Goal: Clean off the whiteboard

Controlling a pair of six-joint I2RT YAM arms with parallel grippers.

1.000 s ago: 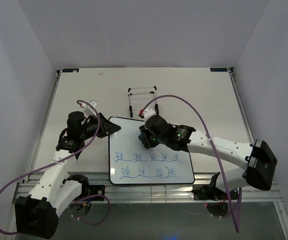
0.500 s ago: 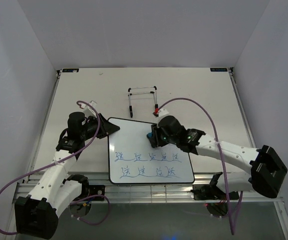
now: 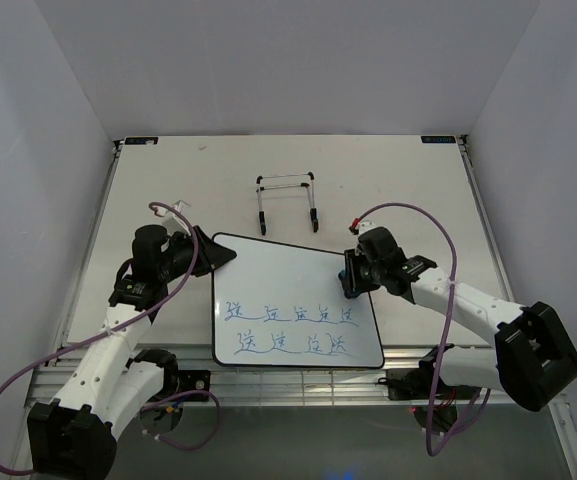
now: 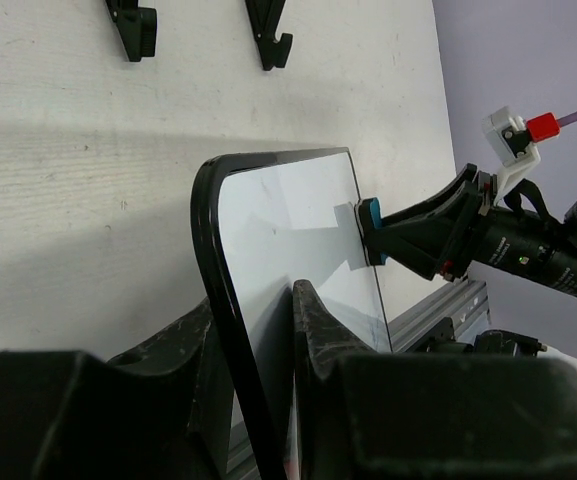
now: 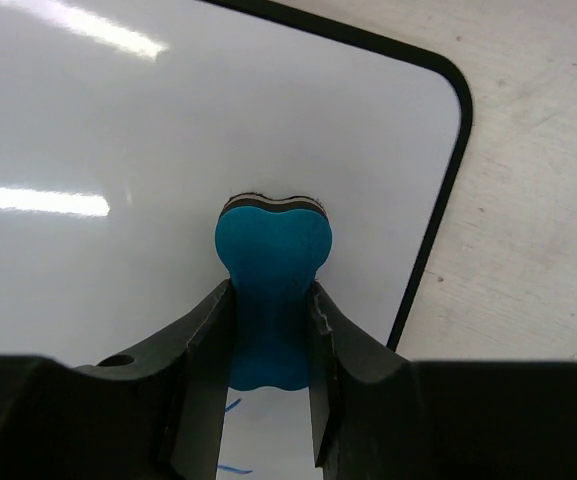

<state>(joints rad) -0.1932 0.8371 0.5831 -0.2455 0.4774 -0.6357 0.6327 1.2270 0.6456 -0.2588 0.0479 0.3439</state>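
Between right gripper (image 5: pixel 271 300) fingers: blue bone-shaped eraser (image 5: pixel 273 262), clamped at its waist, dark felt face against the whiteboard (image 3: pixel 298 285).
Eraser position: near the board's right edge, just beyond the right end of the upper row of handwriting (image 3: pixel 288 314).
Left gripper (image 4: pixel 258 390): clenched on the board's far-left corner, one finger either side of the black frame.
Whiteboard: mid-table between both arms; two blue rows on near half, far half bare.
Wire stand (image 3: pixel 286 200): silver, beyond board, apart.
Table (image 3: pixel 168 180): white.
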